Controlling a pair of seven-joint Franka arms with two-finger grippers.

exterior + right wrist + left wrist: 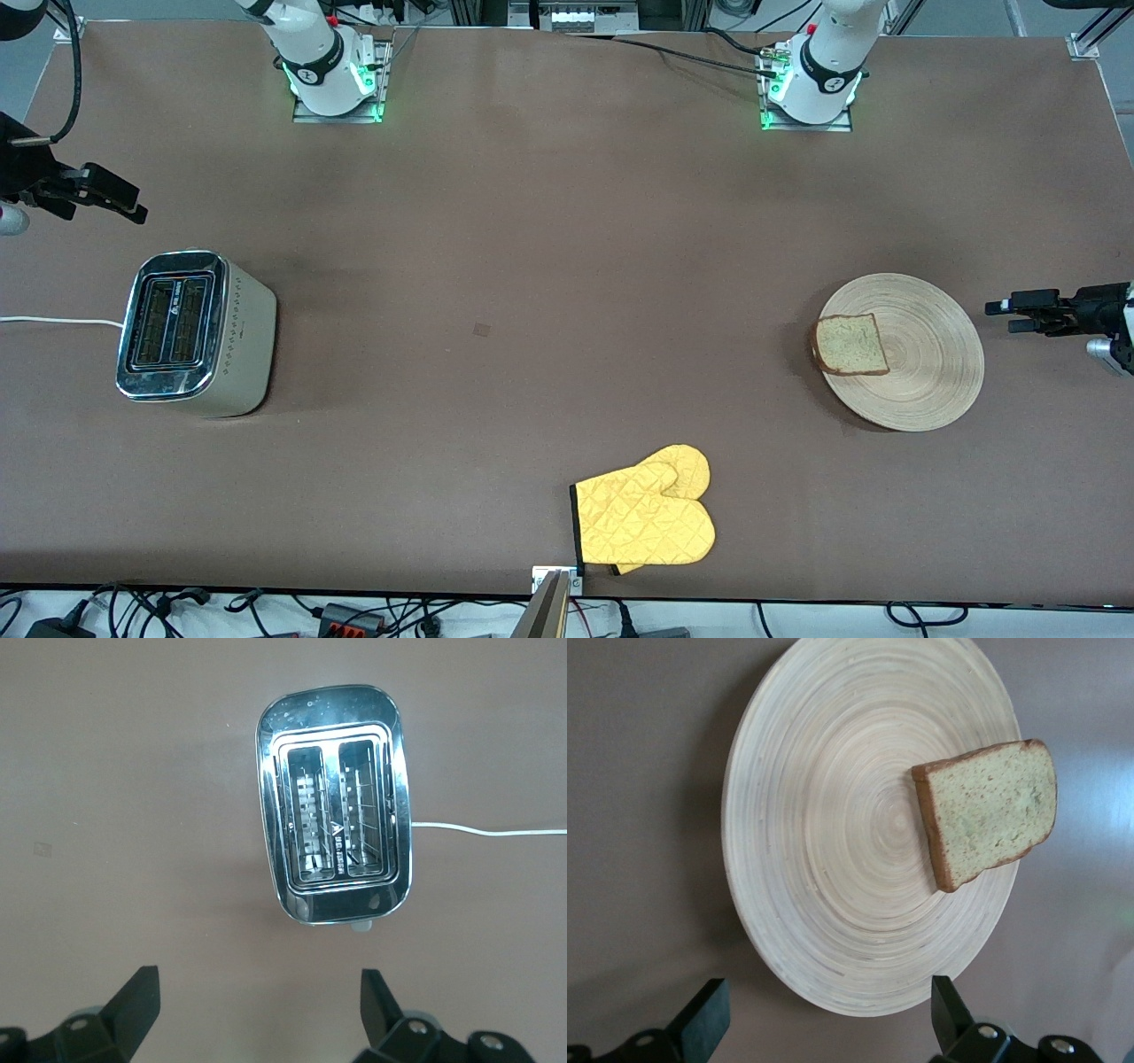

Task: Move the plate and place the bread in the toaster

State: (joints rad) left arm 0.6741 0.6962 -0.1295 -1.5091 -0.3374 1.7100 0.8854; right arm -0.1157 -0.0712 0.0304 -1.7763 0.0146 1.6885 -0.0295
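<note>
Bread (pixel 850 346) lies on the plate (pixel 930 372)'s edge. Left gripper (pixel 997 316) hovers beside the plate, right gripper (pixel 137 206) near the toaster (pixel 195 332); both jaws apart, empty.

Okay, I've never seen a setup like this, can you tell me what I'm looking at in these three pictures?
Two robot arms are bolted to a brown table. The big picture looks down from across the table; the other two come from cameras on each arm's wrist. The left tool hangs open beside a wooden plate carrying a slice of bread. The right tool hangs open near a chrome toaster with empty slots. A yellow oven mitt lies near the table's edge closest to the camera. Nothing is held.
</note>
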